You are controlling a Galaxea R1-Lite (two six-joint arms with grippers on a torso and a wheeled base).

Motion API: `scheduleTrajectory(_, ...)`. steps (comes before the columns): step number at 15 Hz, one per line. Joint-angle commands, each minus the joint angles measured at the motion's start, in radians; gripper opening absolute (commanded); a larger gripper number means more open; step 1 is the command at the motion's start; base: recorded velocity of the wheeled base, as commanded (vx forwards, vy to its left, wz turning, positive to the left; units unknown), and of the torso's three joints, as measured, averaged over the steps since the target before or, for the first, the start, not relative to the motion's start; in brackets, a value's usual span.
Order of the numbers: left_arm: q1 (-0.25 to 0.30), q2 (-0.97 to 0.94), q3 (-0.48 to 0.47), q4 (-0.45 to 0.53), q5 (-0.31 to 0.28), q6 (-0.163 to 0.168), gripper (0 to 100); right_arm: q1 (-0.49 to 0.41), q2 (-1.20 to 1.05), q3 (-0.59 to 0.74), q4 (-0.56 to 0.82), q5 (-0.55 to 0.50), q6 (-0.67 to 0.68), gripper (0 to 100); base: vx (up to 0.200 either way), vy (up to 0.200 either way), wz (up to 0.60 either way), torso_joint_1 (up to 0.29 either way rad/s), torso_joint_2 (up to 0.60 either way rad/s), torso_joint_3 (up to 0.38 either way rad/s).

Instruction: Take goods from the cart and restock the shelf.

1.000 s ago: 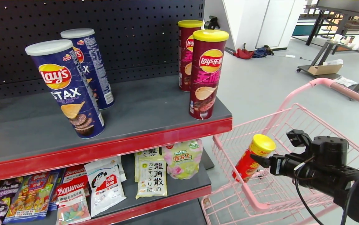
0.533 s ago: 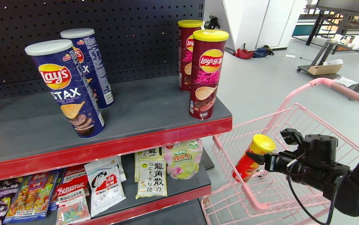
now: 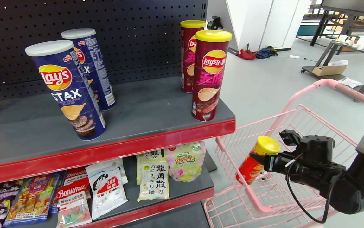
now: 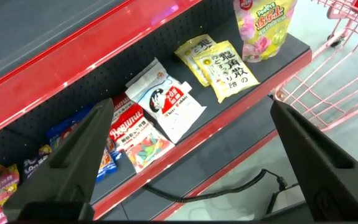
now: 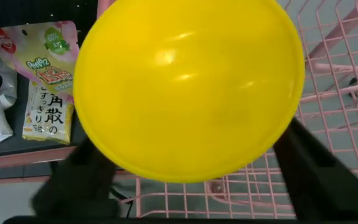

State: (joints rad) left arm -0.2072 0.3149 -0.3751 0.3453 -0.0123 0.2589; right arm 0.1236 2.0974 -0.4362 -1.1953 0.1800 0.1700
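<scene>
Straddling the one red can in the pink cart with the right gripper!
Flanking its yellow lid with fingers spread, and catching that can tilting inside the cart, at the side nearest the shelving. Counting left of the cart, on the top shelf: two maroon cans nearest, two blue cans farther off. Holding the left gripper wide apart too, left of the cart, facing the snack bags on the lower shelf.
</scene>
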Motion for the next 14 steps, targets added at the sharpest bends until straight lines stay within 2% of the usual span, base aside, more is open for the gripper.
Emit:
scheduleTrajectory(1,0.000,0.004,-0.001,0.000,0.000,0.000,100,0.002,0.015,-0.012,-0.004,0.001,0.005,0,0.000,0.000,0.00,0.000,0.00,0.000)
scheduleTrajectory(5,0.000,0.006,-0.002,0.000,0.000,0.000,100,0.008,0.019,0.024,-0.013,-0.005,-0.001,0,0.000,0.000,0.00,0.000,0.00,0.000)
scheduleTrajectory(6,0.000,0.009,-0.002,0.000,-0.001,0.000,100,0.005,-0.010,0.036,-0.066,-0.010,-0.007,0,0.000,0.000,0.00,0.000,0.00,0.000)
scheduleTrajectory(8,0.000,0.006,-0.002,-0.002,-0.001,0.000,100,-0.013,-0.102,0.030,-0.075,-0.010,-0.037,0,0.000,0.000,0.00,0.000,0.00,0.000)
scheduleTrajectory(11,0.000,-0.002,-0.002,-0.017,0.011,0.000,100,-0.029,-0.295,0.034,0.045,-0.007,-0.089,0,0.000,0.000,0.00,0.000,0.00,0.000)
scheduleTrajectory(14,0.000,0.001,0.001,-0.046,0.034,0.000,100,-0.030,-0.540,0.002,0.264,-0.008,-0.152,0,0.000,0.000,0.00,0.000,0.00,0.000)
